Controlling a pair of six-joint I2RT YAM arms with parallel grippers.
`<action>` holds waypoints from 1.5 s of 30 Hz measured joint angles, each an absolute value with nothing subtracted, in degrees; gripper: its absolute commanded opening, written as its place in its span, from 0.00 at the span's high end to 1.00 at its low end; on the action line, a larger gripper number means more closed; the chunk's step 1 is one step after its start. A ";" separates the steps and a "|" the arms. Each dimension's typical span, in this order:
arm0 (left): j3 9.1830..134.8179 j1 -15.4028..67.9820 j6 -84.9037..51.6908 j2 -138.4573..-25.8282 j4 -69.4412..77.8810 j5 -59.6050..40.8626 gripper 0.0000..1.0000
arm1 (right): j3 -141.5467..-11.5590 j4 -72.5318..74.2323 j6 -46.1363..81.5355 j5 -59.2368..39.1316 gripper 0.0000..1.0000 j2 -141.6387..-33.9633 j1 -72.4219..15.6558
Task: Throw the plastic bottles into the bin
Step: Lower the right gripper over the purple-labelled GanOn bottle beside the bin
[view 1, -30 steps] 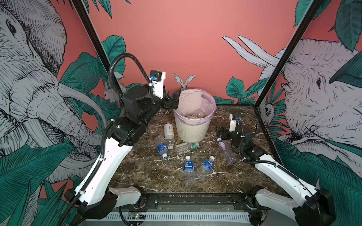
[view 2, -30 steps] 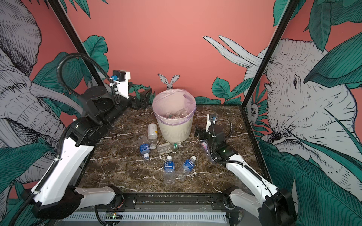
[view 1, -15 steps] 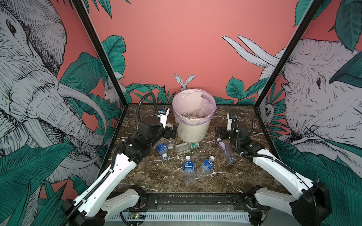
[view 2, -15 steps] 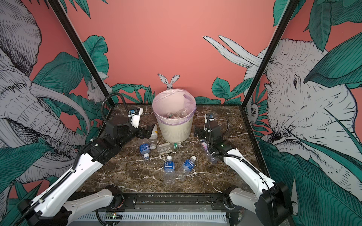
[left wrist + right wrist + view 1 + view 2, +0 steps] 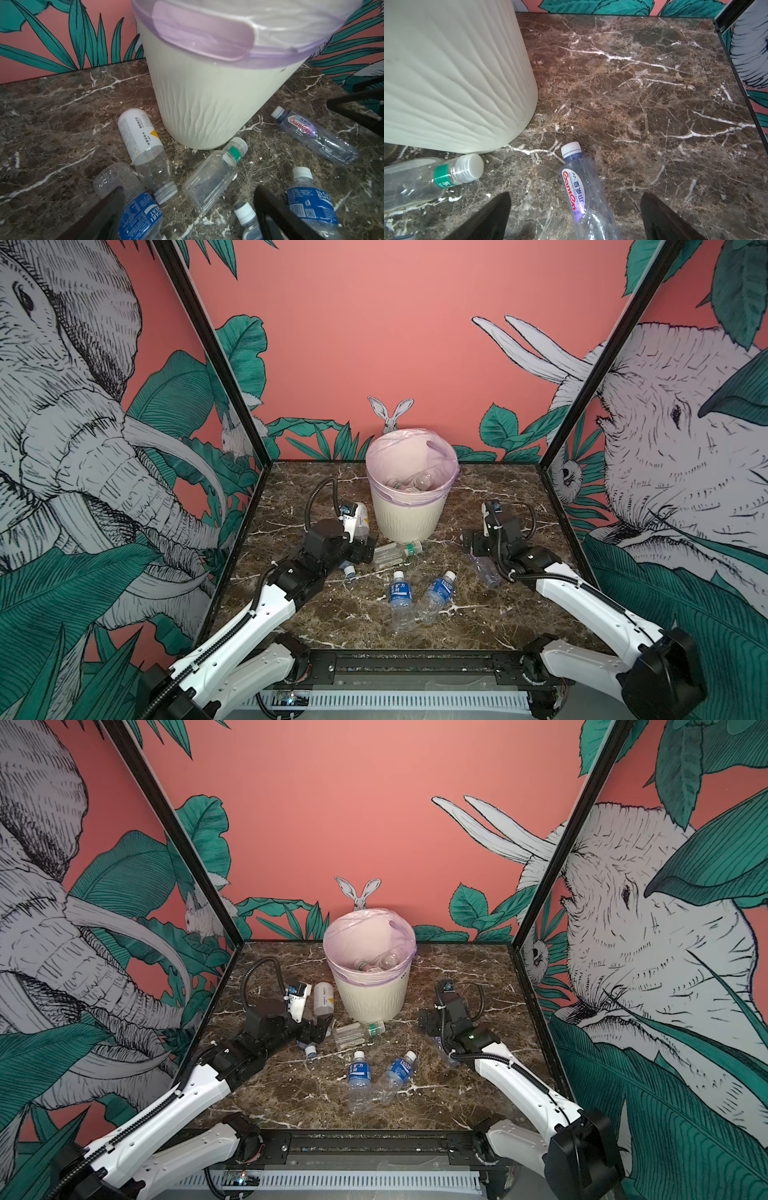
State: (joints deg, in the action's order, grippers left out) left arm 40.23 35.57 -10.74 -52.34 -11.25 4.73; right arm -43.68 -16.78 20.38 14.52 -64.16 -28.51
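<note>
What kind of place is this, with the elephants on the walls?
Likely a staged robot test booth: printed jungle panels box in a marble-look tabletop, and two robot arms stand at its front rail.

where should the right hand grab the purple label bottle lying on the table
Grip the purple-label bottle across its labelled upper body, coming down from above. It lies flat on the table with its long axis running between the open fingers of the right hand, so they would close on its round sides. The neck is narrow and the clear lower body looks crushable.
</note>
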 measured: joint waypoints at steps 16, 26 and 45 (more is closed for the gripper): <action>26.87 35.57 -10.63 -56.51 2.24 4.19 0.09 | -43.24 -20.91 20.88 17.12 0.01 -72.58 -28.51; 24.56 35.57 -10.50 -58.08 7.66 4.32 0.10 | -44.45 -21.87 20.47 15.51 0.01 -79.37 -28.49; 24.58 35.57 -10.50 -62.98 10.68 4.05 0.11 | -44.73 -19.81 19.94 9.76 0.28 -84.09 -27.94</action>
